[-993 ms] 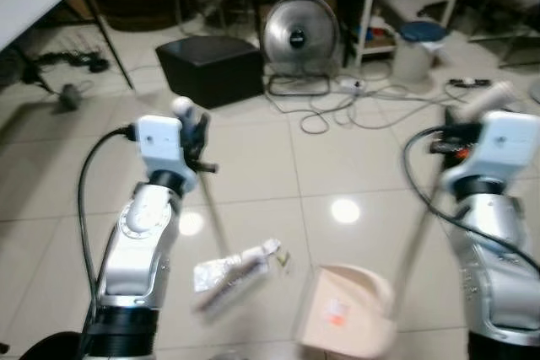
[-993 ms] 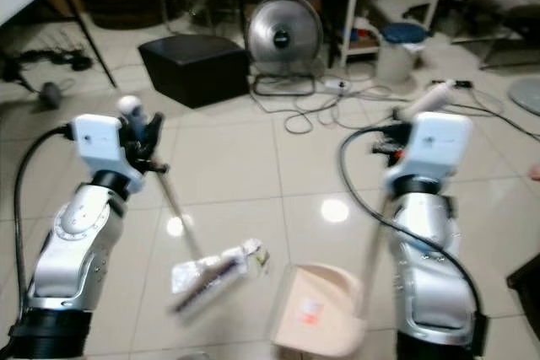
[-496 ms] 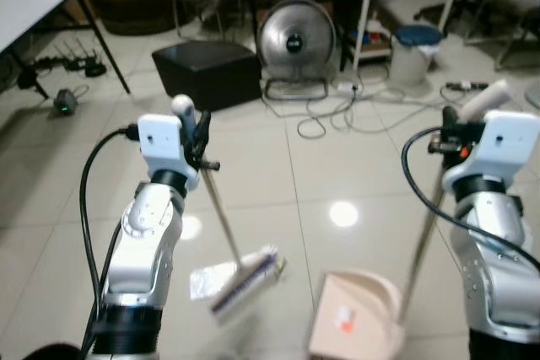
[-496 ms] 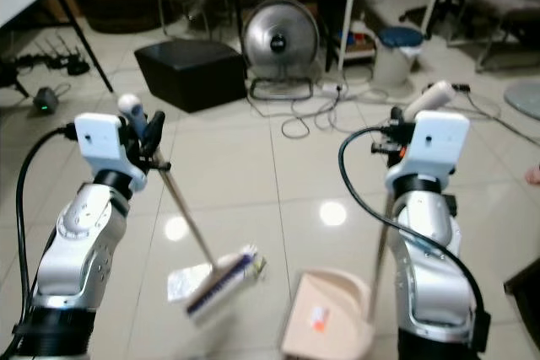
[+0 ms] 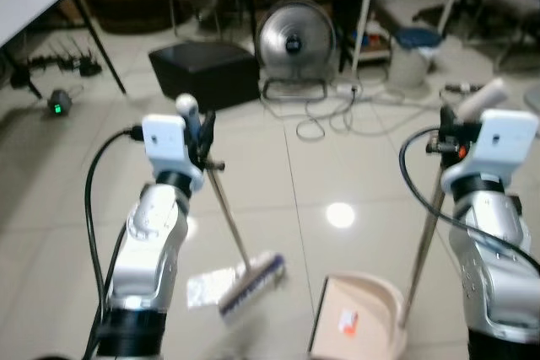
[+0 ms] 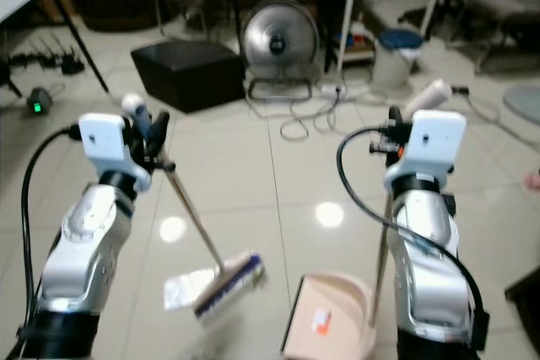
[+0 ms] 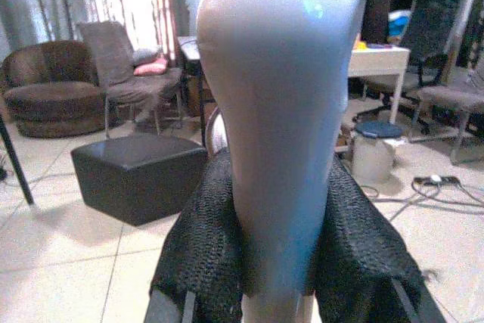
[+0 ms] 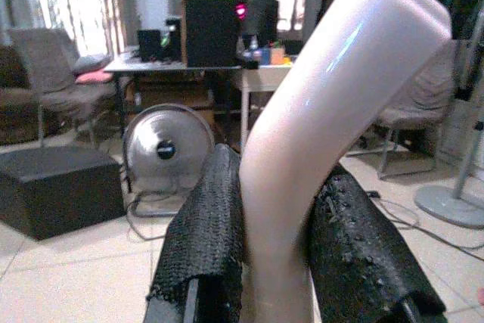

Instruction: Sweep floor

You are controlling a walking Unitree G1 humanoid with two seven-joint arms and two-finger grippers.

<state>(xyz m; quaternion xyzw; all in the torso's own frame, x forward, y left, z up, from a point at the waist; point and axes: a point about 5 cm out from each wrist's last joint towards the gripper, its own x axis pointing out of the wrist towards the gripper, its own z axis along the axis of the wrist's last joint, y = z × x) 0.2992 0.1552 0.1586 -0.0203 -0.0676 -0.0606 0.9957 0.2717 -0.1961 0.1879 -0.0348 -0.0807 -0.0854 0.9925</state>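
Left eye view: the left claw [image 5: 199, 128] was clamped on the upper end of the broom [image 5: 228, 221], whose handle slanted down toward the robot's right to a brush head [image 5: 251, 285] resting on the tiled floor [image 5: 253, 174]. A crumpled bit of wrapper [image 5: 205, 287] lay touching the brush on its left side. The right claw [image 5: 451, 128] was closed round the top of the dustpan handle [image 5: 422, 242], the pole nearly upright, the pink dustpan [image 5: 359, 318] sitting flat just right of the brush. A small orange and white sticker was on the pan.

Left wrist view: both black fingers [image 7: 200, 255] pressed against the pale broom grip [image 7: 283, 111], no gap seen. Right wrist view: fingers [image 8: 204, 240] likewise tight on the curved pink grip [image 8: 325, 134].

Step in hand, as judged: driving the wrapper into the pan. The wrapper sat on the far side of the brush from the pan, so the brush would likely need to lift, reset left of the wrapper, then draw right with bristles kept low. The pan's lip should stay pressed to the tile and open toward the brush, or light foil could slide under. A short, slow stroke seemed wiser; the wrapper looked light and prone to flick away. Cables [image 5: 337, 115] and a fan [image 5: 292, 40] lay well beyond, out of the stroke.
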